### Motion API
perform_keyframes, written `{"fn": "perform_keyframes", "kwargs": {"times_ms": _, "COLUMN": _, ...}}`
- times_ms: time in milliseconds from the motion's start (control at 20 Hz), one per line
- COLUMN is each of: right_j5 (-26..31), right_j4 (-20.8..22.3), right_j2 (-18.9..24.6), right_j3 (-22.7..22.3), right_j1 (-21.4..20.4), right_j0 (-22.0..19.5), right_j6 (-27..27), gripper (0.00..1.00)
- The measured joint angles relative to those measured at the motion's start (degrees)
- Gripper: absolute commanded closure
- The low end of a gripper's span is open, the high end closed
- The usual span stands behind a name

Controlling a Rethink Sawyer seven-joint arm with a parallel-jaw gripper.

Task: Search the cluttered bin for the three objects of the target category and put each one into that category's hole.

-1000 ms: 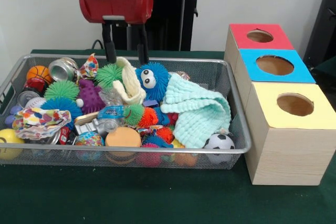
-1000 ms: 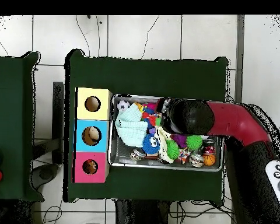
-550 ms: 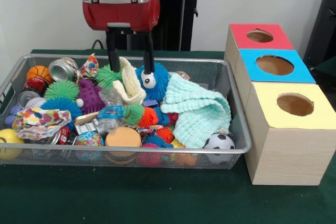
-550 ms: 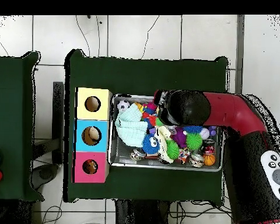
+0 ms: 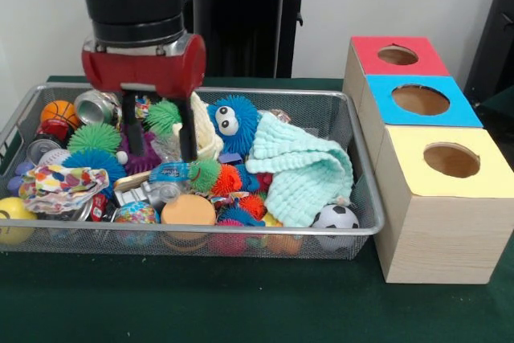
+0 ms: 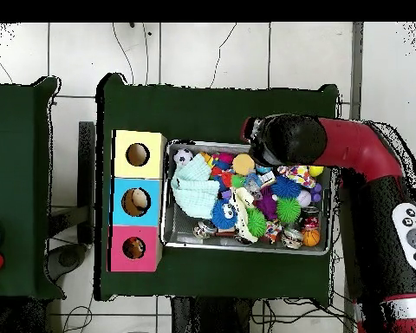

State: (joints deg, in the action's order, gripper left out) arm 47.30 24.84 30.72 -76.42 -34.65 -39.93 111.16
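Hanging over the left half of the wire bin (image 5: 365, 222), as you see it from the front, your gripper (image 5: 159, 134) has its jaws spread apart with nothing between them. The two black fingers (image 5: 187, 136) hang above the clutter: one stands in front of the purple knobbly ball (image 5: 143, 154), the other beside the cream knitted cloth (image 5: 206, 136). Neither finger touches what lies beneath.

Just right of the jaws sits the blue fuzzy toy with googly eyes (image 5: 233, 120), with the mint green cloth (image 5: 301, 170) draped beside it toward the bin's right end. A green spiky ball (image 5: 165, 114) lies behind the fingers, another green one (image 5: 93, 139) and a blue one (image 5: 90, 162) to their left. Along the front rim you have a yellow ball (image 5: 14, 219), a patterned fabric piece (image 5: 60, 185), an orange ball (image 5: 187, 210) and a small football (image 5: 335, 218). A little basketball (image 5: 60, 112) and a tin can (image 5: 96, 106) sit at the far left corner.

On the green counter (image 5: 241, 303) right of the bin stand three boxes in a row, each with a round hole: the red box (image 5: 397, 55), the blue box (image 5: 421, 100) and the yellow box (image 5: 450, 162).

From overhead, the arm (image 6: 359, 156) covers the bin's edge opposite the boxes' side corner, so the jaws themselves are hidden there.
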Motion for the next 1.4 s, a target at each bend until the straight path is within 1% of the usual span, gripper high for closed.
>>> {"fn": "perform_keyframes", "kwargs": {"times_ms": 300, "right_j5": 0.0, "right_j4": 1.34, "right_j2": 0.07, "right_j3": 4.71, "right_j1": 4.63, "right_j0": -0.99, "right_j6": -1.09, "gripper": 0.0}}
{"fn": "perform_keyframes", "kwargs": {"times_ms": 650, "right_j5": 0.0, "right_j4": 1.56, "right_j2": 0.22, "right_j3": 8.4, "right_j1": 8.82, "right_j0": -1.99, "right_j6": -3.76, "gripper": 0.0}}
{"fn": "perform_keyframes", "kwargs": {"times_ms": 800, "right_j5": 0.02, "right_j4": 1.67, "right_j2": 0.42, "right_j3": 10.38, "right_j1": 11.06, "right_j0": -2.0, "right_j6": -6.13, "gripper": 0.0}}
{"fn": "perform_keyframes", "kwargs": {"times_ms": 1050, "right_j5": 0.58, "right_j4": 1.76, "right_j2": 1.02, "right_j3": 12.22, "right_j1": 12.87, "right_j0": -1.88, "right_j6": -8.75, "gripper": 0.0}}
{"fn": "perform_keyframes", "kwargs": {"times_ms": 1150, "right_j5": 1.46, "right_j4": 1.76, "right_j2": 1.45, "right_j3": 13.27, "right_j1": 13.78, "right_j0": -1.73, "right_j6": -10.43, "gripper": 0.0}}
{"fn": "perform_keyframes", "kwargs": {"times_ms": 1200, "right_j5": 2.65, "right_j4": 1.76, "right_j2": 1.93, "right_j3": 14.47, "right_j1": 14.72, "right_j0": -1.51, "right_j6": -12.22, "gripper": 0.0}}
{"fn": "perform_keyframes", "kwargs": {"times_ms": 1400, "right_j5": 4.95, "right_j4": 1.76, "right_j2": 2.83, "right_j3": 16.52, "right_j1": 16.28, "right_j0": -1.08, "right_j6": -15.27, "gripper": 0.0}}
